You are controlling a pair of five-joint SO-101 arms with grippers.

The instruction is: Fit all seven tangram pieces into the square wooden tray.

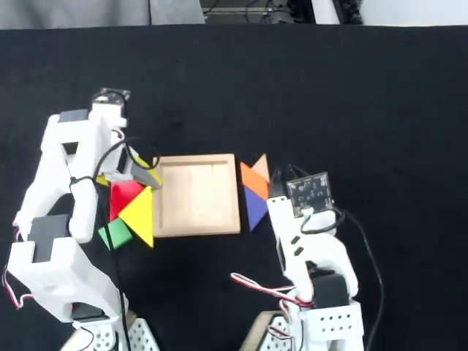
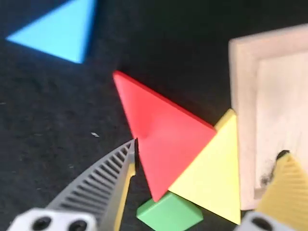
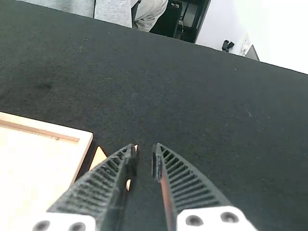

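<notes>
- The square wooden tray [image 1: 197, 197] lies flat on the black, cloth-like bench [image 1: 329, 95]. It has a raised rim and a smooth floor of pale wood.
- The yellow triangle [image 1: 140, 216] lies on the bench at the left side of the tray. One of its corners touches the rim of the tray.
- The red triangle [image 1: 124, 194] lies edge to edge with the yellow one, on the side away from the tray. Both are flat, with matte faces and sharp corners.
- The green piece [image 1: 115, 234] is a small block. It sits at the outer corner of these two triangles, farther from the tray.
- The light blue triangle [image 2: 57, 31] lies alone, well apart from the tray, beyond the red triangle.
- At the right side of the tray, the orange piece [image 1: 254, 180], the dark blue piece [image 1: 254, 210] and a pale triangle [image 1: 261, 162] lie close together, just beside the rim.
- The left gripper [image 1: 142, 172] hangs over the left rim of the tray. Its ribbed fingers [image 2: 103, 187] are spread wide and grasp nothing. One is above the tray and the other is beside the red triangle.
- The right gripper [image 3: 143, 156] is near the right side of the tray. Its ribbed fingers [image 3: 183, 178] are almost closed, with a thin gap, and they hold nothing.
</notes>
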